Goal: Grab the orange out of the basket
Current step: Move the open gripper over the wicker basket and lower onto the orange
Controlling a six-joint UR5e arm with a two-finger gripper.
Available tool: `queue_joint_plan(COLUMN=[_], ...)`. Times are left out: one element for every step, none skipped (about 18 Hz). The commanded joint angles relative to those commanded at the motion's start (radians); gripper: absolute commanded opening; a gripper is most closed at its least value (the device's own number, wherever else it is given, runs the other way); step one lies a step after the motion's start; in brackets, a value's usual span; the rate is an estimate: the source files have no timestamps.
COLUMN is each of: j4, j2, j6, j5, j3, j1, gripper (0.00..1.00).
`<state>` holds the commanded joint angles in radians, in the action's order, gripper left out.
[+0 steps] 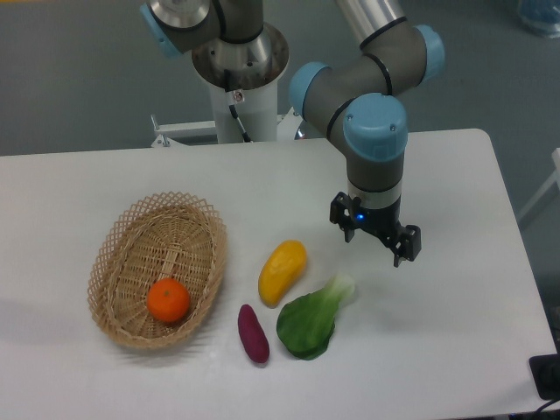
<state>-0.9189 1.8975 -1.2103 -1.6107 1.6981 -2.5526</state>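
Note:
The orange (168,300) is a small round bright-orange fruit lying in the near end of the basket (122,241), an oval light-tan wicker basket at the left of the white table. My gripper (374,246) hangs above the table's right middle, well to the right of the basket and apart from the orange. Its two dark fingers stand apart with nothing between them, so it is open and empty.
A yellow-orange mango-like fruit (282,271), a purple sweet potato (254,333) and a green leafy bok choy (312,318) lie between the basket and the gripper. The arm's base column (238,83) stands at the back edge of the table (455,332).

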Motion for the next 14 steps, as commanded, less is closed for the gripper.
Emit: queue_joint_plan(j4=[0.0, 0.0, 0.0, 0.0, 0.002, 0.0, 0.0, -0.002, -0.002, -0.002, 0.0, 0.0, 0.011, 0.012], j2=[0.0, -0.002, -0.002, -0.002, -0.002, 0.0, 0.0, 0.0, 0.0, 0.0, 0.0, 0.0, 0.002, 0.002], j6=[0.0, 0.0, 0.002, 0.003, 0.012, 0.014, 0.017, 0.021, 0.046, 0.069, 0.09, 0.128, 0.167, 0.195], j5=[0.002, 0.003, 0.003, 0.005, 0.005, 0.003, 0.002, 0.003, 0.002, 0.003, 0.003, 0.006, 0.005, 0.005], j3=[-0.002, 0.0, 0.0, 0.0, -0.002, -0.005, -0.002, 0.002, 0.003, 0.005, 0.005, 0.005, 0.012, 0.014], j1=[0.002, 0.002, 0.002, 0.002, 0.003, 0.006, 0.009, 0.012, 0.027, 0.038, 0.051, 0.07, 0.093, 0.107], gripper=[1.0, 1.0, 1.0, 1.0, 1.0, 1.0, 1.0, 1.0, 1.0, 1.0, 1.0, 1.0, 1.0, 1.0])
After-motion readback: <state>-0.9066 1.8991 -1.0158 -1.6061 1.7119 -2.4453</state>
